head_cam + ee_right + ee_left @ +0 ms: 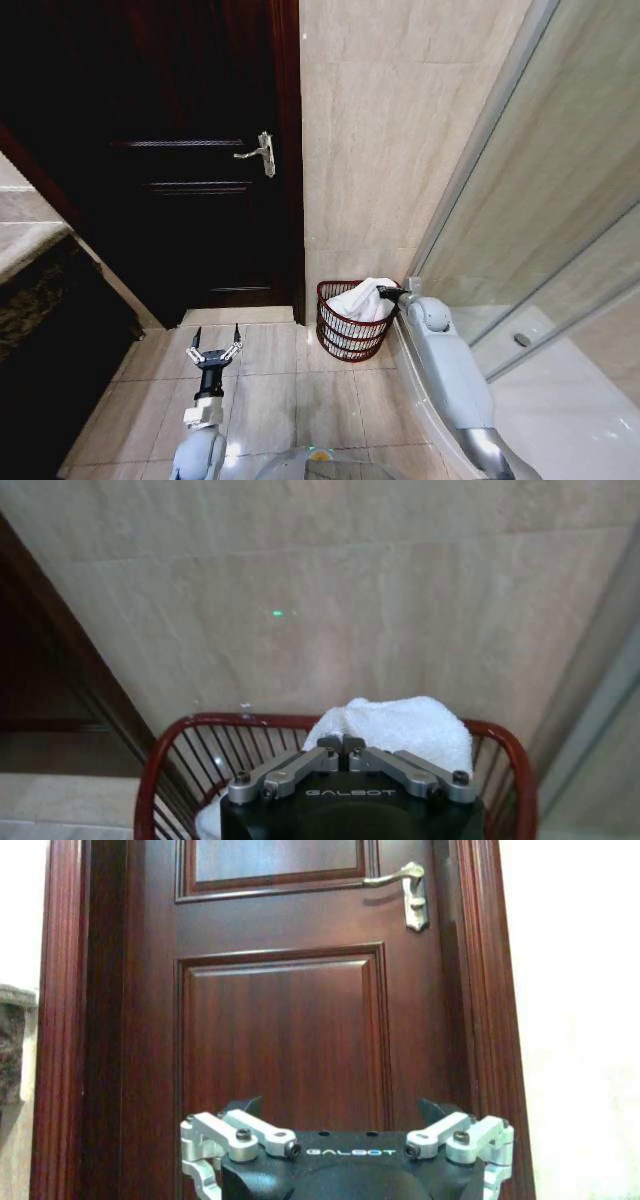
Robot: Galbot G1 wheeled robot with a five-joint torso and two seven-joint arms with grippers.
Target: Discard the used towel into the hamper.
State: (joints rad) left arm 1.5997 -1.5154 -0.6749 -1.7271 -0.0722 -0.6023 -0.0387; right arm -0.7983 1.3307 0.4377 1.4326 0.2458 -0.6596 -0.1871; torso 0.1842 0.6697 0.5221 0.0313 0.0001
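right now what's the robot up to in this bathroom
The right gripper is over the hamper, its fingers closed on the white towel. The towel is bunched in the basket, rising above its rim. The hamper stands on the tiled floor against the wall, between the dark wooden door and the glass shower screen. The left gripper is open and idle, held low in front of the door.
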